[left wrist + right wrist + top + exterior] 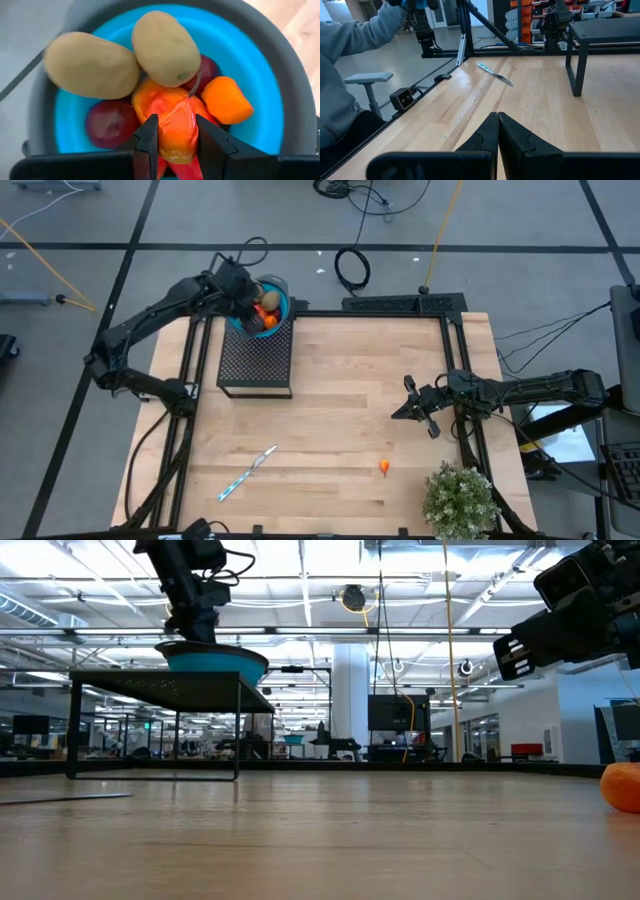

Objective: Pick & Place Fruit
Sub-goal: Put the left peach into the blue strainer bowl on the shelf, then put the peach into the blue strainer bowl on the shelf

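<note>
A blue bowl [277,292] stands at the far end of a black perforated stand [255,365] at the table's far left. It holds two olive-brown ovals [90,65], dark red round fruits [110,122] and an orange piece [225,100]. My left gripper [175,127] hangs over the bowl, shut on a larger red-orange fruit [172,107]. One small orange fruit [385,468] lies on the table near the front right. My right gripper [404,398] is shut and holds nothing, level above the table's right side. My left gripper pinches the red-orange fruit at its lower, narrow part [176,142] between its two fingers [150,140], coming from above and slanting down. The fruit sits among the other pieces in the bowl; I cannot tell whether it rests on them.
A thin silver-blue knife-like stick [247,473] lies near the table's front left. A bushy green plant [460,500] stands at the front right corner. A person's sleeve [365,35] shows beyond the table's edge in the right wrist view. Bare wood spreads across the table's middle.
</note>
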Action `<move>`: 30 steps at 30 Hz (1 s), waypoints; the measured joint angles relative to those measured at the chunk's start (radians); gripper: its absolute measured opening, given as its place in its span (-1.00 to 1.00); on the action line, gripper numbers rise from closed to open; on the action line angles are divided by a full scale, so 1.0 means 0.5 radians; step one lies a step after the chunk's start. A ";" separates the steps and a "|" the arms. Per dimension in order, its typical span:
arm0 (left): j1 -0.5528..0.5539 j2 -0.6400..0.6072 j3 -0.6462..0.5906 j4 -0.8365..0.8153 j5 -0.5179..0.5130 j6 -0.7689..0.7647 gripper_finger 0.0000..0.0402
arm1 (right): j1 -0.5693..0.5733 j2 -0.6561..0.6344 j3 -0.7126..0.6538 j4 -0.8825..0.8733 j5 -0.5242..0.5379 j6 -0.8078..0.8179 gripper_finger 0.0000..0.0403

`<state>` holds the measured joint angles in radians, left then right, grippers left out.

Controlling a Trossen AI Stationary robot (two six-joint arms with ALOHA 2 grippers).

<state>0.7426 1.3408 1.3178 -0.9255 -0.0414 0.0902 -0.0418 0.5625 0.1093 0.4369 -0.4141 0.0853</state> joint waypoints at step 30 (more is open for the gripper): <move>-0.157 -0.388 0.000 0.015 0.002 -0.041 0.25 | 0.290 0.018 0.052 -0.013 0.056 -0.344 -0.99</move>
<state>0.6643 1.1471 1.3178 -0.9179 -0.0405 0.0696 0.1033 0.5713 0.1353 0.4304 -0.3862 -0.0868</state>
